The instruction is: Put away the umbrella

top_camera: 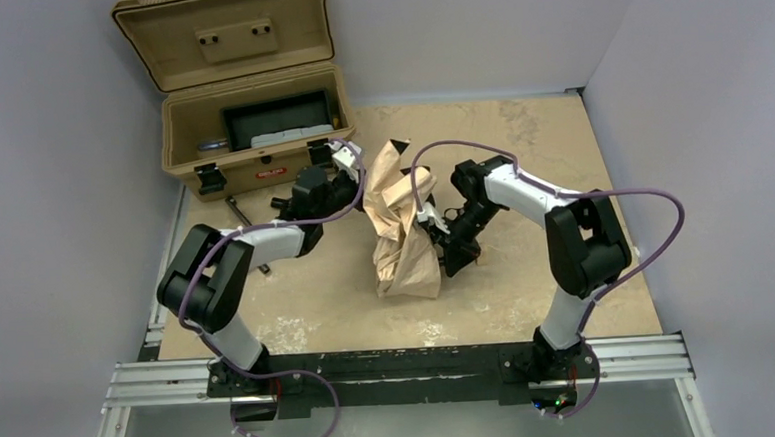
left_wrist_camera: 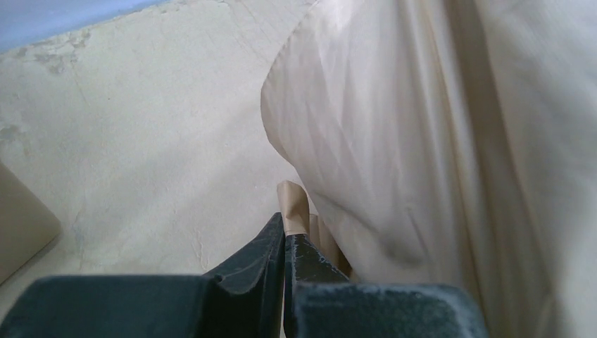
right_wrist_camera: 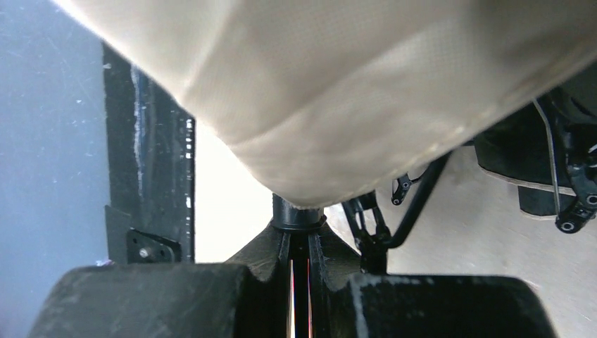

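The beige umbrella (top_camera: 400, 228) is held up half collapsed and crumpled over the middle of the table, between both arms. My left gripper (top_camera: 350, 185) is at its far left side. In the left wrist view this gripper (left_wrist_camera: 285, 229) is shut on a small fold of the canopy edge (left_wrist_camera: 293, 204), and the rest of the fabric (left_wrist_camera: 422, 141) hangs to the right. My right gripper (top_camera: 440, 228) is at the umbrella's right side. In the right wrist view it (right_wrist_camera: 299, 227) is shut on a dark round part of the shaft (right_wrist_camera: 298, 213) just under the canopy (right_wrist_camera: 352, 105). Thin dark ribs (right_wrist_camera: 412, 204) show beside it.
An open tan hard case (top_camera: 186, 119) stands at the back left, lid up, with a black tray (top_camera: 276, 119) inside. A dark tool (top_camera: 237, 210) lies on the table in front of it. Walls close in on both sides, and a metal rail (top_camera: 401, 368) runs along the near edge.
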`<state>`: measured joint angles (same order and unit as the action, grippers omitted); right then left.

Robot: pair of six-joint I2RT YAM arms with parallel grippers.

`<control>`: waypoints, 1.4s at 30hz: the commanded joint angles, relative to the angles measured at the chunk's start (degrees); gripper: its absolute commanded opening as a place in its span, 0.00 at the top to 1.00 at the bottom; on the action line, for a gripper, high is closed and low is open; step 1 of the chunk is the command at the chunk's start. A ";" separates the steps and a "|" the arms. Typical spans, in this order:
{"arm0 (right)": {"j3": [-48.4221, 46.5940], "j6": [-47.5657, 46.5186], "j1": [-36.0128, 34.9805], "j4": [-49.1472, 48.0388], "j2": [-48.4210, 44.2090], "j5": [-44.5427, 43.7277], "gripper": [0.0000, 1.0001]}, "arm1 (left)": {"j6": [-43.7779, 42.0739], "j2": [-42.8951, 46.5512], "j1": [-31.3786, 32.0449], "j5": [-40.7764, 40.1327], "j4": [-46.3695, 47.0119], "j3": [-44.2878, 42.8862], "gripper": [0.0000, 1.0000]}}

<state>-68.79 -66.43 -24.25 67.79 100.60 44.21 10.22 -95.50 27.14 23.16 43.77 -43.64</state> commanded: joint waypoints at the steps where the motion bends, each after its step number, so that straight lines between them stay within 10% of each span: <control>1: -4.58 -1.84 3.21 0.85 2.91 -1.96 1.00 | 3.92 -1.74 0.16 -1.32 -5.55 -6.17 1.00; 35: -7.22 -12.12 1.13 0.74 5.75 -4.29 1.00 | 6.70 -14.32 0.11 1.84 -35.69 -31.68 1.00; 42: -8.88 -9.74 1.35 0.59 10.02 -6.13 1.00 | 7.63 -15.47 -0.24 0.54 -37.84 -35.07 0.84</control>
<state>-75.09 -76.49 -22.65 67.26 109.71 38.46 17.43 -110.13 27.14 24.71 6.63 -73.87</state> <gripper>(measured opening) 0.041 0.116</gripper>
